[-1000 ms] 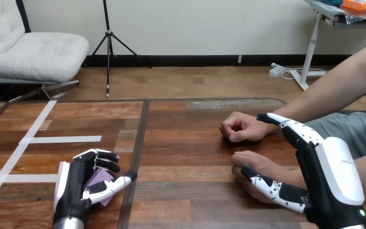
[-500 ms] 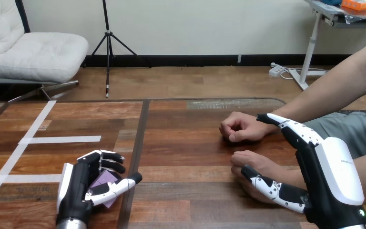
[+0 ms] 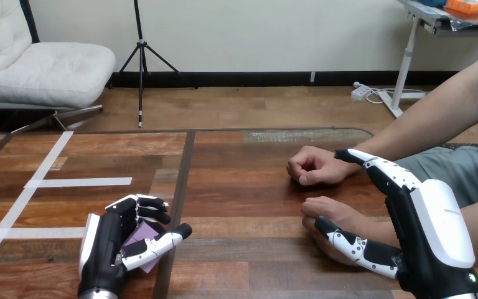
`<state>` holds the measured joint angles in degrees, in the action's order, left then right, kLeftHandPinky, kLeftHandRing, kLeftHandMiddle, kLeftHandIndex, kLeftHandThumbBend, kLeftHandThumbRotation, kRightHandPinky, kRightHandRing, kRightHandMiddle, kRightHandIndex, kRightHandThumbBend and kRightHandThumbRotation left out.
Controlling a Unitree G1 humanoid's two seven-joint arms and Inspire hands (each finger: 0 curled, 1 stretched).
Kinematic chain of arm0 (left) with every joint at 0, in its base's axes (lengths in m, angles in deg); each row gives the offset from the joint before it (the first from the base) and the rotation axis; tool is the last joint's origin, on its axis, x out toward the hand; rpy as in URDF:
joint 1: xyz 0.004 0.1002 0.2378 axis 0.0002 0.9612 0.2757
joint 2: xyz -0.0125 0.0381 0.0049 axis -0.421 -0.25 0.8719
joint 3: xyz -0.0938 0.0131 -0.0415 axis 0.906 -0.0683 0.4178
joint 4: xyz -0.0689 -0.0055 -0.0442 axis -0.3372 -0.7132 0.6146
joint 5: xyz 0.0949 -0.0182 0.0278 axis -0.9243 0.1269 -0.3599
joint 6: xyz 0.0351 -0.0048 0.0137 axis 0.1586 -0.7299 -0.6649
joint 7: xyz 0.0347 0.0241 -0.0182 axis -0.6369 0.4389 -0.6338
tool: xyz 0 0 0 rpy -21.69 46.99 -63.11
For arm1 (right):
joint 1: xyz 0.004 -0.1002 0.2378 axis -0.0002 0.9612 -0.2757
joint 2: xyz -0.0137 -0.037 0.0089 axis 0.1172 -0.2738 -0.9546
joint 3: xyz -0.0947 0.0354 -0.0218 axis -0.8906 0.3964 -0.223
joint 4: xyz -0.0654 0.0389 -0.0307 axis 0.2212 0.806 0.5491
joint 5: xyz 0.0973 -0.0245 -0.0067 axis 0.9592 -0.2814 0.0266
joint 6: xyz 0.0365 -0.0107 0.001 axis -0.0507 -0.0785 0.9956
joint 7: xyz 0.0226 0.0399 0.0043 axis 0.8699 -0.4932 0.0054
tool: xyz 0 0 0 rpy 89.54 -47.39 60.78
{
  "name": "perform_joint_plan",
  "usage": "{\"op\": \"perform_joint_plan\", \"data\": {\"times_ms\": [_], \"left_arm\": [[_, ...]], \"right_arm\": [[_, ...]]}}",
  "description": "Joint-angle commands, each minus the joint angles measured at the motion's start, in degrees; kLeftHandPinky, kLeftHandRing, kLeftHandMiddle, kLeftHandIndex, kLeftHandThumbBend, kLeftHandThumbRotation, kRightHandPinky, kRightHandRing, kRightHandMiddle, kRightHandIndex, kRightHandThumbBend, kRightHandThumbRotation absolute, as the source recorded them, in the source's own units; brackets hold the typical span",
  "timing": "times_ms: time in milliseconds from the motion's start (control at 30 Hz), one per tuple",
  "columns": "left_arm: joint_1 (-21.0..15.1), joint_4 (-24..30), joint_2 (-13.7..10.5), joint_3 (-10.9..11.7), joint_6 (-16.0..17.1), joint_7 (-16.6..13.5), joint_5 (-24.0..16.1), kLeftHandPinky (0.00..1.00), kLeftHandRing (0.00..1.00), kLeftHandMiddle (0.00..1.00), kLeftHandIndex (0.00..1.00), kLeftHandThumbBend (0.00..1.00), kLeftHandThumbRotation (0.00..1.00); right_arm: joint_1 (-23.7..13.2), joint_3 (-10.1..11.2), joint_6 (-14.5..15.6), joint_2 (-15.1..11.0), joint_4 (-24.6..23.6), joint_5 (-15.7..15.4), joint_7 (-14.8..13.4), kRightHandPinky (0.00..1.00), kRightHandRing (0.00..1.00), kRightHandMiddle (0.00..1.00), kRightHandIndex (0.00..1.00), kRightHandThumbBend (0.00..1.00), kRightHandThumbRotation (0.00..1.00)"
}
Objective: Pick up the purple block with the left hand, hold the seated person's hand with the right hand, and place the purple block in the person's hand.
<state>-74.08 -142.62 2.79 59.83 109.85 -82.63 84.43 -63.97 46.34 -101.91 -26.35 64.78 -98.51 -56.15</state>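
Observation:
The purple block [image 3: 141,236] sits low over the table at the front left, and my left hand [image 3: 109,240] is shut on it, fingers curled over its top and the thumb along its near side. My right hand [image 3: 432,230] stands on edge at the front right, open. Its straight fingers [image 3: 376,168] reach past the person's near wrist and its thumb [image 3: 350,245] lies along the front of the person's near hand [image 3: 330,213], which rests loosely closed on the table in that gap. The person's far hand [image 3: 313,166] is a fist on the table.
White tape strips [image 3: 81,182] mark the table's left part. A dark seam [image 3: 185,180] runs front to back down the wooden table between my hands. The person's forearms come in from the right.
My left hand has slid a little to the right with the purple block in it. My right hand and both of the person's hands have stayed where they were.

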Motion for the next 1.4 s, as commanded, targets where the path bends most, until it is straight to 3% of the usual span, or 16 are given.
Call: {"op": "perform_joint_plan", "data": {"times_ms": [0,333,1367], "left_arm": [[-0.6,4.1,1.1,1.1,1.4,0.9,1.3,0.33,0.4,0.48,0.49,0.91,0.13],[0.3,6.3,1.7,1.4,1.2,1.8,1.4,0.33,0.4,0.48,0.49,0.9,0.13],[1.9,10.0,3.2,2.3,1.2,4.8,3.3,0.33,0.4,0.48,0.49,0.89,0.11]], "right_arm": [[-2.3,1.0,-0.1,-0.5,-2.5,0.8,-0.2,0.82,0.82,0.81,0.79,0.64,0.22],[-2.4,1.1,0.2,-0.8,-2.7,0.5,0.0,0.83,0.82,0.81,0.8,0.65,0.22],[-1.9,3.5,3.8,-2.1,-6.1,0.5,4.8,0.86,0.85,0.85,0.84,0.73,0.14]]}}
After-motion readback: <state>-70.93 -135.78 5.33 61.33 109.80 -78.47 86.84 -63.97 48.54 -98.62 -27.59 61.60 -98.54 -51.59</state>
